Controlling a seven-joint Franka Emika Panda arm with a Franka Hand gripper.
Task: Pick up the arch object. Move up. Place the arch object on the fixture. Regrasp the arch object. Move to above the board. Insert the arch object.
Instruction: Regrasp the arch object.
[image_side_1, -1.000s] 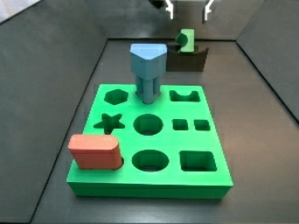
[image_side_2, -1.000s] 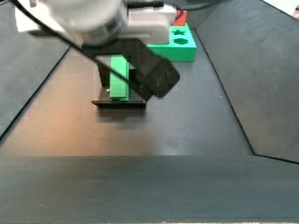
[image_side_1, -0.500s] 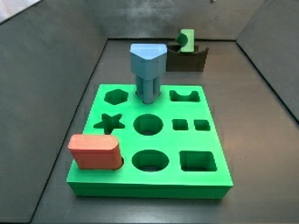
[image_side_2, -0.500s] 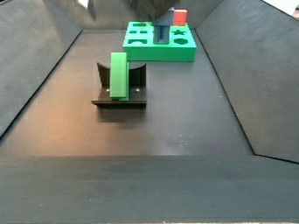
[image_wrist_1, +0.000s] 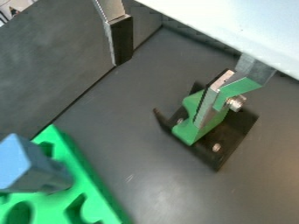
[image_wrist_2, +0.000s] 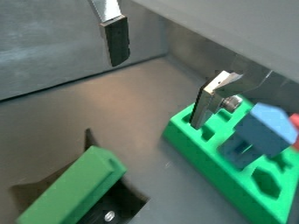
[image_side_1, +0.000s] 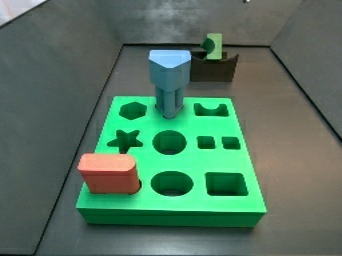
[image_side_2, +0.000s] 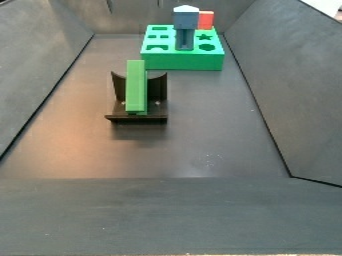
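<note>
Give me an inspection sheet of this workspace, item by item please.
Surface: dark floor with sloped dark walls; bare apart from the items below.
Arch object: resting in the fixture, standing up out of its notch; not held.
Board: flat on the floor, apart from the fixture; its arch cutout is unfilled.
Clutter: blue peg upright in a board hole; red block on a board corner.
Gripper: raised above the floor, seen only in both wrist views; fingers spread apart, nothing between them.
Cables: nothing seen.
Surroundings: bright background seen beyond the walls.
</note>
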